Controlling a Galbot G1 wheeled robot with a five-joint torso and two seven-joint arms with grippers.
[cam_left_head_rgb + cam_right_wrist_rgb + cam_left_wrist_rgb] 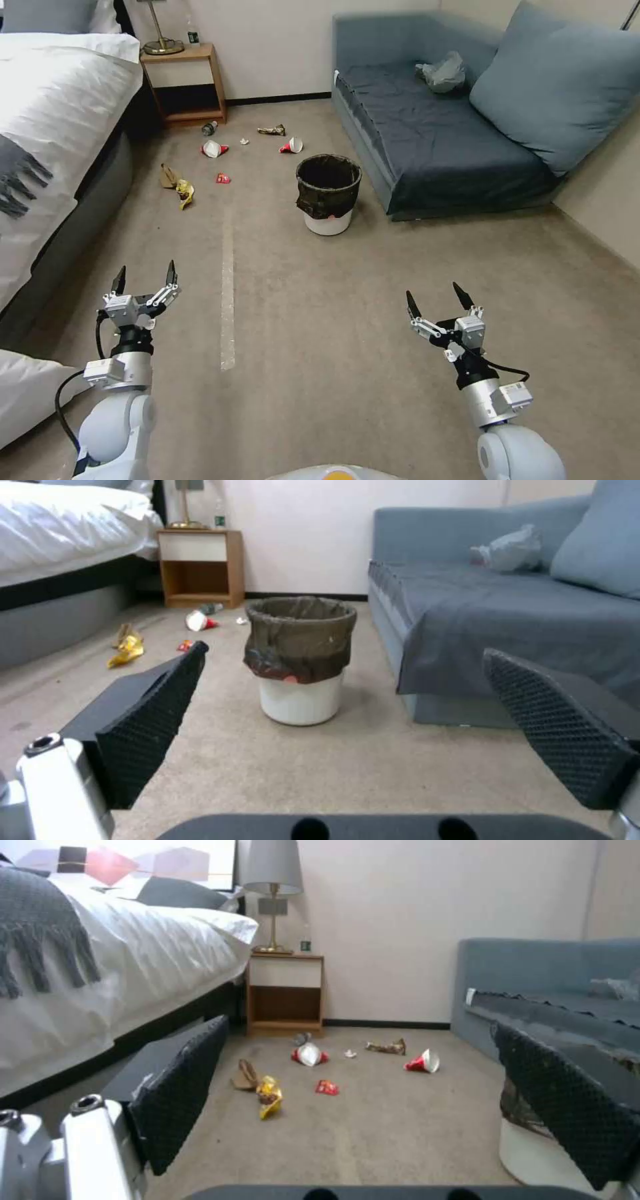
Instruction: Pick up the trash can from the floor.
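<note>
The trash can stands upright on the floor, its black liner draped over the rim and hanging partway down the white wall. In the head view it sits at about 12 o'clock from the robot, well ahead of both arms, with the sofa just beside it at its 3 o'clock and scattered litter from its 9 to 11 o'clock.

The right tool hangs over the carpet at roughly 5 o'clock from the can, fingers spread and holding nothing; its wrist camera looks straight at the can between them. The left tool sits at about 8 o'clock, spread and empty too, beside the bed.

The likely trouble is the grasp itself. Pinching the loose liner instead of the rim could pull the bag free while the bin stays down. A push on the light wall could tip it, and the sofa edge crowds an approach from the right.
</note>
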